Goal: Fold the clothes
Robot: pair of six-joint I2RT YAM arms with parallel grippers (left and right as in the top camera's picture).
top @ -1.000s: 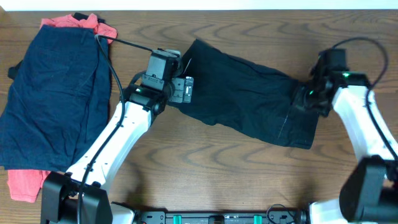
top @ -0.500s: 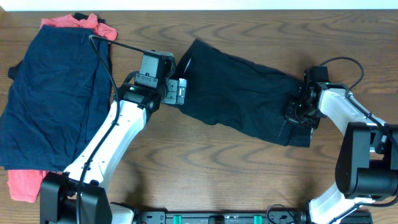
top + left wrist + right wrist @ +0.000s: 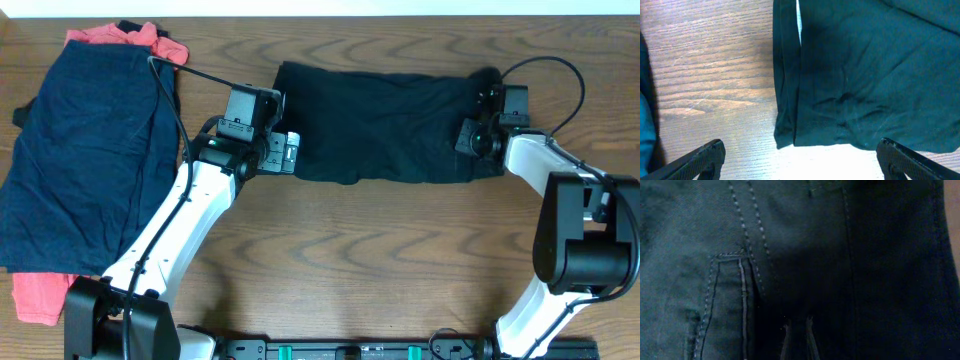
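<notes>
Swung out of their slant, the black shorts point(image 3: 385, 125) now lie straight across the far middle, squared for folding; left gripper point(image 3: 800, 157) hovers spread wide, while whether right gripper point(image 3: 478, 135) pinches their right end is unclear.

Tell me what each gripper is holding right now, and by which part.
Left gripper is open, holding nothing. Right gripper is at the right end of the black shorts; whether it grips them cannot be told.
</notes>
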